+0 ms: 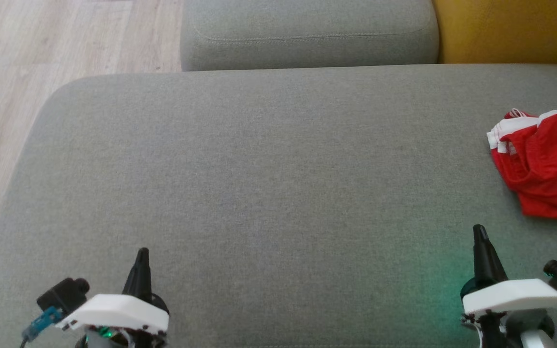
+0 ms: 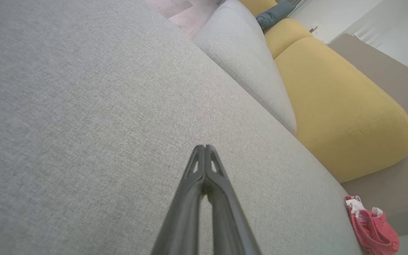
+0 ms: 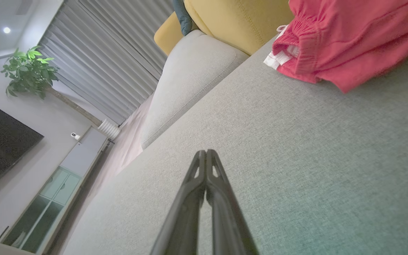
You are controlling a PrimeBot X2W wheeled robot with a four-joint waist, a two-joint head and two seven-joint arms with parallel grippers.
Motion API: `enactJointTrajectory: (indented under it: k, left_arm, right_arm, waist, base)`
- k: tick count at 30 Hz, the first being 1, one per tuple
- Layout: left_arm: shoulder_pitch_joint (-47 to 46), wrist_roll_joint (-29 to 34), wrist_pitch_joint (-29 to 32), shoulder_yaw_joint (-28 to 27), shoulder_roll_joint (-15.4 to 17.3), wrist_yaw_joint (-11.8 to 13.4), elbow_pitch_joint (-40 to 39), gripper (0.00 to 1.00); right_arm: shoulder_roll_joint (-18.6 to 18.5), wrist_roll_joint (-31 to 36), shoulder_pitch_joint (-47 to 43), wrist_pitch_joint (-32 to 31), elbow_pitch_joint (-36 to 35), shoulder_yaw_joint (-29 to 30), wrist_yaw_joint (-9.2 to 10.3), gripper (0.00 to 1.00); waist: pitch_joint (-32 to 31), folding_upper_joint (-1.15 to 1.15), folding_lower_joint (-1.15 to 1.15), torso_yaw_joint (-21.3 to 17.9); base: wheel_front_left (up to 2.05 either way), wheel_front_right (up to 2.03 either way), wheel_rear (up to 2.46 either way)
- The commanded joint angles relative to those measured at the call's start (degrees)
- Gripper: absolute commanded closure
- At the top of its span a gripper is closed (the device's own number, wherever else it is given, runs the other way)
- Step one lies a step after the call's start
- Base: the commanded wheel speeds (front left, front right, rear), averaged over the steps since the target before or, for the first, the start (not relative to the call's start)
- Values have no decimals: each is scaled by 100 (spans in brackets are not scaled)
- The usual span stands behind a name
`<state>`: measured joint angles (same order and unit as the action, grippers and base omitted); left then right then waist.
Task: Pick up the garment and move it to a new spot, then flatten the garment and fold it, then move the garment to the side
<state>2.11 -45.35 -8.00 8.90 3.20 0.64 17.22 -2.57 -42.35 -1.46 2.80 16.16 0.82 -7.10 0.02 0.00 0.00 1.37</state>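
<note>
The red garment (image 1: 544,164) lies at the far right of the grey sofa seat (image 1: 269,169), partly cut off by the edge of the head view. It sits in a loose, layered heap with its white-trimmed waistband turned toward the middle of the seat. The right wrist view shows the layers lying unevenly rather than in a crisp stack.

The left gripper (image 1: 142,256) and the right gripper (image 1: 479,231) hover low over the near edge of the seat, well apart from each other. Each has its fingers pressed together and holds nothing. The right gripper is near the garment but clear of it.

This scene fits two stages. The garment may be bunched at the side, waiting to be carried to the open middle. Or it may be roughly folded and already set aside, with the arms drawn back. The pictures do not settle which.

Either way, the cloth looks thin and slippery. A pinch on the top layer alone would likely pull the heap apart. The gathered waistband looks like the firmest place to hold. The broad bare stretch of seat gives plenty of room for spreading.
</note>
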Motion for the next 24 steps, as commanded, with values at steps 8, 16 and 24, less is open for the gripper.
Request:
enactJointTrajectory:
  k: [8, 16, 24]
  left_arm:
    - [-350, -556, 151, -236, 73, -115, -212, 100]
    - [-409, -1111, 296, -376, 80, -205, -227, 100]
    - [-462, -1604, 427, -504, 84, -285, -240, 100]
  right_arm:
    - [-73, -586, 373, -100, -199, 37, -17, 100]
    - [-78, -1164, 422, -196, -202, 92, -20, 100]
    - [-81, -1678, 466, -283, -204, 142, -22, 100]
  waist:
    - [2, 0, 0, -13]
    - [3, 0, 0, -29]
    - [5, 0, 0, -44]
  base:
    - [0, 0, 0]
    - [0, 0, 0]
    - [0, 0, 0]
